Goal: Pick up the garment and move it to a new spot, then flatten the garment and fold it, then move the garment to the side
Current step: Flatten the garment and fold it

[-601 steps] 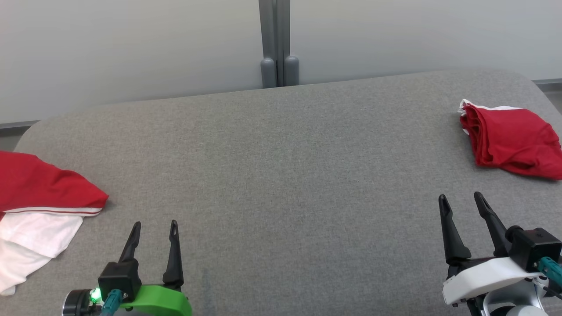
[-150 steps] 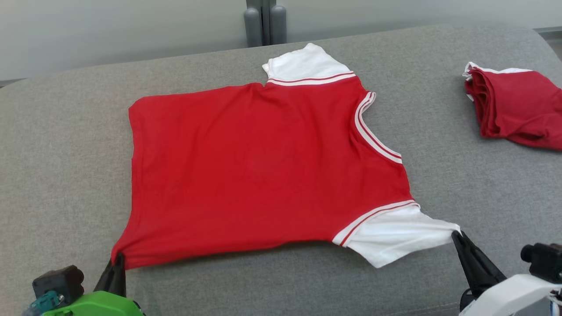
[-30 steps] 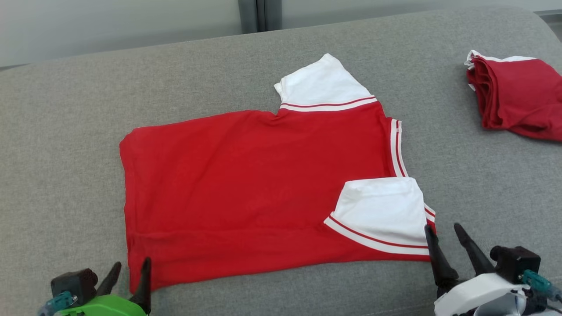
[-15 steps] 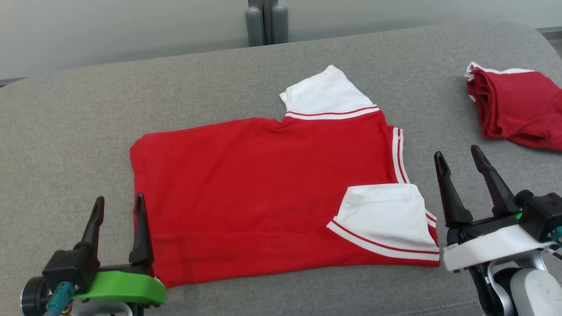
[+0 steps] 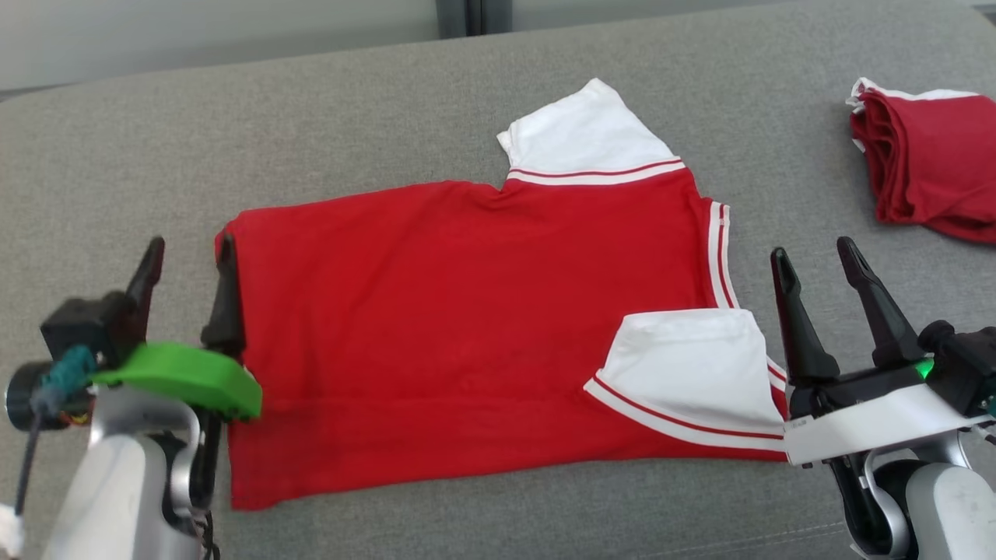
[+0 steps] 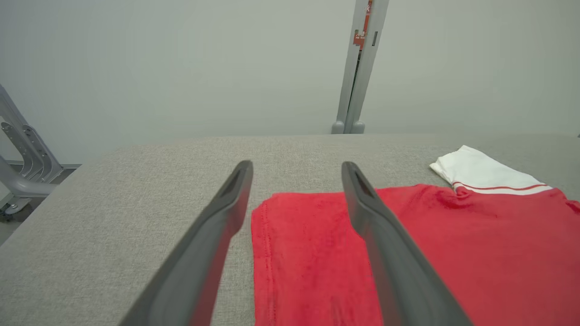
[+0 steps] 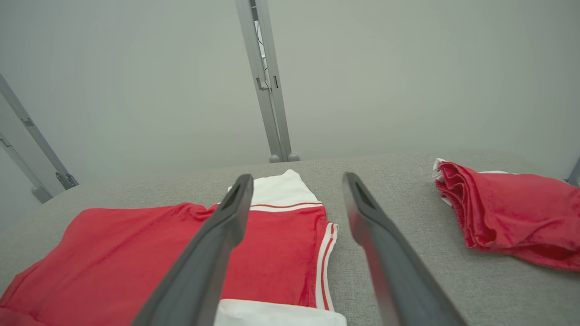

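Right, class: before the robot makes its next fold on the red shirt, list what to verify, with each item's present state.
1. Left gripper open and empty: ok.
2. Right gripper open and empty: ok.
3. Red shirt flat on the grey surface: ok.
4. Near white sleeve folded onto the body: ok.
5. Far white sleeve folded in: not ok, it sticks out.
6. Folded red garment apart from the shirt: ok.

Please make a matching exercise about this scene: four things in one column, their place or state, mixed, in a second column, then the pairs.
1. near white sleeve
2. far white sleeve
3. folded red garment
4. left gripper

A. at the right, apart from the T-shirt
B. folded onto the T-shirt
C. jaws open, beside the T-shirt
D. flat on the grey surface

Pairs: 1-B, 2-D, 3-A, 4-C
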`<state>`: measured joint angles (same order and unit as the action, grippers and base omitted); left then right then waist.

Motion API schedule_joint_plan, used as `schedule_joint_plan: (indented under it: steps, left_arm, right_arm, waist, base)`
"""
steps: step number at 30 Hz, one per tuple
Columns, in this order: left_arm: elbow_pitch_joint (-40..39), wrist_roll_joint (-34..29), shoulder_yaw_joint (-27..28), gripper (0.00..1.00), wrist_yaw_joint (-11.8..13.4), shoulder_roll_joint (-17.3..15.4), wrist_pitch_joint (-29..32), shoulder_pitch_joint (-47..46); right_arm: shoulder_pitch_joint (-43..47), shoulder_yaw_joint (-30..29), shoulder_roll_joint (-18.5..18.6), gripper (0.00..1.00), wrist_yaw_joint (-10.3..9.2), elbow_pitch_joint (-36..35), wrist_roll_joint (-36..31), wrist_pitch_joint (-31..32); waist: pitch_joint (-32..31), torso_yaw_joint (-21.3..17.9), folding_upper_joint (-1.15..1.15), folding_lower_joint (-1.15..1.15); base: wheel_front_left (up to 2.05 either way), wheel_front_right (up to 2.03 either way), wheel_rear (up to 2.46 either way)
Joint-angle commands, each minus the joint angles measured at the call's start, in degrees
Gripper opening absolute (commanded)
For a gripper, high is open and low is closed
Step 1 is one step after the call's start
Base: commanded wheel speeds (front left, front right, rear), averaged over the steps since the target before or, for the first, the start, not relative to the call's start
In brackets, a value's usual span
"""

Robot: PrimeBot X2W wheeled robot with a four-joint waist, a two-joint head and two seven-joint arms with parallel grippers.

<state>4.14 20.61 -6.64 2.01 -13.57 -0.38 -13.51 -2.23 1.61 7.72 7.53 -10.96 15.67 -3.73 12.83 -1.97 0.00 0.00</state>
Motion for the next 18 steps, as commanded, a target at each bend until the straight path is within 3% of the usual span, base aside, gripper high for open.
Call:
schedule_joint_plan:
  steps: [1,8,15,16,18]
  left_arm:
    - [1.92,0.87,0.35,1.0,-0.81,-0.71,1.3,-3.37]
    - [17.11,4.86,0.76,1.0,-4.88,-3.67,9.9,-16.2]
    - [29.94,7.2,0.38,1.0,-7.37,-5.42,13.46,-23.34]
    - [32.06,7.42,0.11,0.95,-7.61,-5.55,14.02,-24.09]
    - [34.62,8.05,-0.4,0.33,-8.11,-5.61,15.01,-25.09]
  right_arm:
    - [-1.1,0.25,-0.03,1.0,-0.08,0.2,0.4,-0.44]
    - [-4.07,2.16,-0.11,1.0,-0.09,1.9,1.33,-1.65]
    - [-5.85,3.03,-0.08,1.0,-0.08,3.93,2.21,-2.73]
    - [-6.09,2.83,0.0,1.0,-0.09,4.5,2.47,-3.07]
    - [-6.6,2.39,0.36,1.0,-0.08,5.43,2.73,-3.29]
  waist:
    - [3.28,-0.9,0.0,0.0]
    - [8.15,-2.99,0.0,0.0]
    - [10.8,-4.48,0.0,0.0]
    - [10.99,-4.58,0.0,0.0]
    - [11.26,-4.66,0.0,0.0]
  base:
    - [0.0,0.0,0.0]
    - [0.0,0.0,0.0]
    - [0.0,0.0,0.0]
    - [0.0,0.0,0.0]
    - [0.0,0.0,0.0]
